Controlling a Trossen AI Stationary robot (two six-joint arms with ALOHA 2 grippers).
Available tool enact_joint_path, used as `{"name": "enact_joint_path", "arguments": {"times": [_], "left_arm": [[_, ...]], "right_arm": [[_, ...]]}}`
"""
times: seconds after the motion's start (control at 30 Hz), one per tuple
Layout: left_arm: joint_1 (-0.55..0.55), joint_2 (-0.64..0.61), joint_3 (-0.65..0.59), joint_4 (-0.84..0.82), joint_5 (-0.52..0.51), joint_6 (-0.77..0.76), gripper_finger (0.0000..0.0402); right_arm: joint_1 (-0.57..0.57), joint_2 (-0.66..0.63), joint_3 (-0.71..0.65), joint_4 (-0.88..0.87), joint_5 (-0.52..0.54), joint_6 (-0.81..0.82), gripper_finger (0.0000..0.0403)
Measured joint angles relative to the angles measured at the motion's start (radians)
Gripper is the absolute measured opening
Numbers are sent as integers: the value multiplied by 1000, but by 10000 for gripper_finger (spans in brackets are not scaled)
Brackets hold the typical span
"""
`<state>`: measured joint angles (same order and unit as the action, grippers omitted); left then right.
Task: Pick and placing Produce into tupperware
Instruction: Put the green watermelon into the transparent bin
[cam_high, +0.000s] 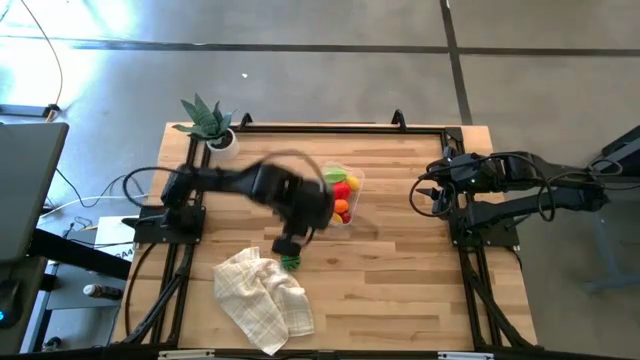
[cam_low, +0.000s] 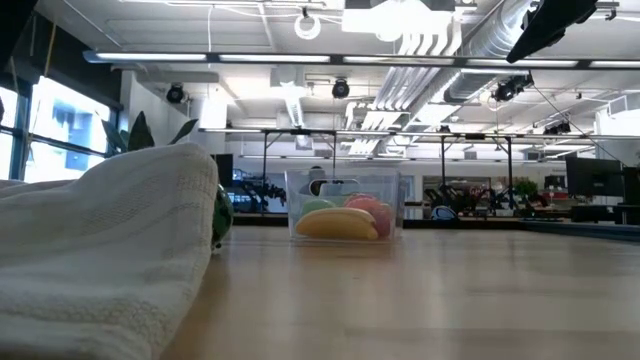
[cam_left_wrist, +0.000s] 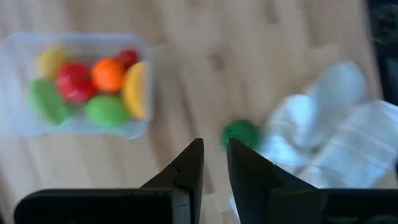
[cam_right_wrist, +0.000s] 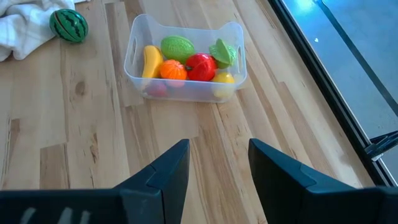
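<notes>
Produce sits mostly inside the tupperware (cam_high: 343, 195) near the centre of the high view, while the striped green melon (cam_high: 291, 262) lies below it beside the white checked cloth (cam_high: 262, 297); my left gripper (cam_high: 287, 245) hangs just above the melon, and my right gripper (cam_high: 428, 195) waits at the right edge. Low view: the banana (cam_low: 337, 223) shows in the tub at centre. Left wrist view: my fingers (cam_left_wrist: 186, 171) stand nearly closed, empty, the melon beyond them. Right wrist view: my fingers (cam_right_wrist: 163, 177) are parted, grasping nothing; tub in the upper middle.
</notes>
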<state>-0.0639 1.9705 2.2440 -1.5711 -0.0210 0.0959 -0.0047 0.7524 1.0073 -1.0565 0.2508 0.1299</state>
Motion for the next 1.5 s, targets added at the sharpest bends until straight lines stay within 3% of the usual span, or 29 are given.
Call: {"name": "enact_joint_path", "arguments": {"times": [0.2,0.33,0.6,0.83,1.0,1.1,1.2,1.37,1.5], "left_arm": [[-212,1,0,0,-114,-39,60],[-304,1,0,0,-230,-177,60],[-473,1,-4,1,-255,-416,60],[-566,2,-116,1,-280,-803,60],[-560,2,-237,17,-309,-1113,60],[-523,2,-280,35,-322,-1184,60],[-468,2,-299,56,-306,-1157,60],[-353,2,-303,97,-188,-1014,60],[-272,2,-303,114,-170,-897,62]], "right_arm": [[0,0,0,0,0,0,156],[0,0,0,0,0,0,156],[0,0,0,0,0,0,156],[0,0,0,0,0,0,156],[0,0,0,0,0,0,156],[0,0,0,0,0,0,156],[0,0,0,0,0,0,156],[0,0,0,0,0,0,156],[0,0,0,0,0,0,156]]}}
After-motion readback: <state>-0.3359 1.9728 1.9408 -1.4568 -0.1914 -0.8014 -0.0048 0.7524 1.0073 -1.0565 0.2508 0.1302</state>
